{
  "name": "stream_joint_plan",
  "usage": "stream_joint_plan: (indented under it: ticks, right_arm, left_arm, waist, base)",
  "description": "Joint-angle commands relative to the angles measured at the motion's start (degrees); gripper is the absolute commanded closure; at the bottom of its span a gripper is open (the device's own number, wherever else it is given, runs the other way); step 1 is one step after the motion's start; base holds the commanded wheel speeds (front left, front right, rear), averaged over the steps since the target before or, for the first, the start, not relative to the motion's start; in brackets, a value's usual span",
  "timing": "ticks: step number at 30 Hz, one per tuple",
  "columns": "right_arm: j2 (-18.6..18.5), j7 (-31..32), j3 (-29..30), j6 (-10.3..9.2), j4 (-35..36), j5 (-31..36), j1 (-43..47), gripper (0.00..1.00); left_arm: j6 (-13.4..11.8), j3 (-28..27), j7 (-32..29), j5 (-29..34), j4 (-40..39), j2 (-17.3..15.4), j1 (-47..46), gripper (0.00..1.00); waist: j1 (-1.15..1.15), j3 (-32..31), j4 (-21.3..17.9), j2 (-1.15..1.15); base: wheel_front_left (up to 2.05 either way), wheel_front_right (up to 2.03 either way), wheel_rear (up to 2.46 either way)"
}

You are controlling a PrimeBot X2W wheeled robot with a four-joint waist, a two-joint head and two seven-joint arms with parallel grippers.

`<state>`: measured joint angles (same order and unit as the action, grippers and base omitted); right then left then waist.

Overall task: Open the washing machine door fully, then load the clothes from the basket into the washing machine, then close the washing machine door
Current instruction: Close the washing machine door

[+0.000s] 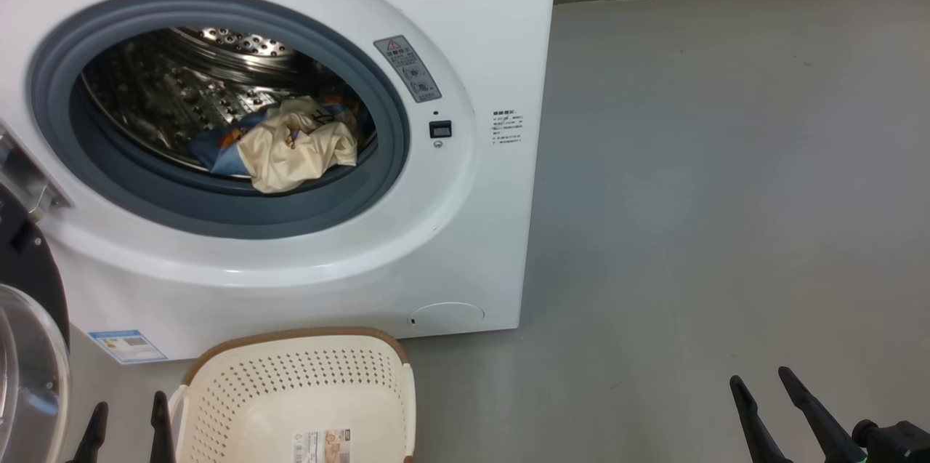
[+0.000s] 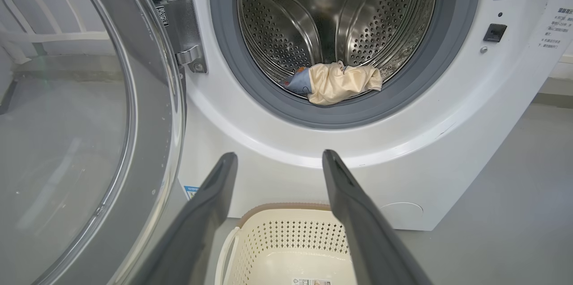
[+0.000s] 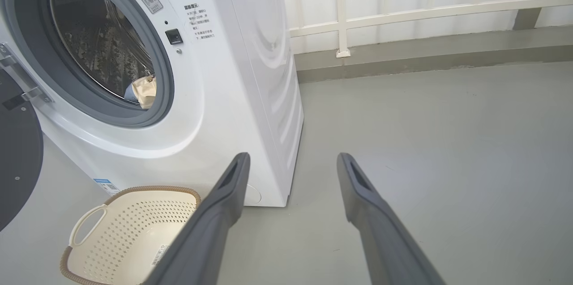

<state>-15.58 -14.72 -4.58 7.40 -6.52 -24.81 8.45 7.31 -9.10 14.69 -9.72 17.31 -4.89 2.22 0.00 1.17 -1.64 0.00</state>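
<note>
The white washing machine (image 1: 479, 34) stands with its door (image 2: 85, 133) swung wide open to the left. Inside the steel drum lie the clothes (image 1: 290, 143), a cream garment on top of a light blue one, also seen as clothes (image 2: 333, 81) in the left wrist view. The cream basket (image 1: 305, 390) sits on the floor in front of the machine, holding nothing but its floor sticker. My left gripper (image 1: 127, 412) is open at the basket's left side. My right gripper (image 1: 763, 383) is open over bare floor to the right, nothing between the fingers.
Grey floor (image 1: 726, 194) spreads to the right of the machine. A white railing (image 3: 403, 12) and a low kerb run along the back wall. The open door's hinge (image 2: 179, 21) juts out at the machine's left.
</note>
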Motion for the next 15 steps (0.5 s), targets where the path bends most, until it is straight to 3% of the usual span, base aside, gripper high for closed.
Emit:
stream_joint_plan:
  ticks: [1, 15]
  right_arm:
    - [-0.95, -0.28, -0.60, 0.09, 1.50, 0.18, 0.05, 0.00]
    - [-0.67, -0.28, -0.35, 0.09, 1.74, 0.31, -0.29, 0.00]
  left_arm:
    - [0.18, -1.74, 0.31, 0.35, -1.65, -0.64, -1.54, 0.00]
    - [0.18, -0.92, 0.31, -0.26, -2.12, -0.72, -1.91, 0.00]
  waist:
    - [0.00, 0.06, 0.04, 0.00]
    - [0.00, 0.82, 0.88, 0.00]
  base:
    - [-0.67, 0.67, 0.00]
    - [-1.32, 1.32, 0.00]
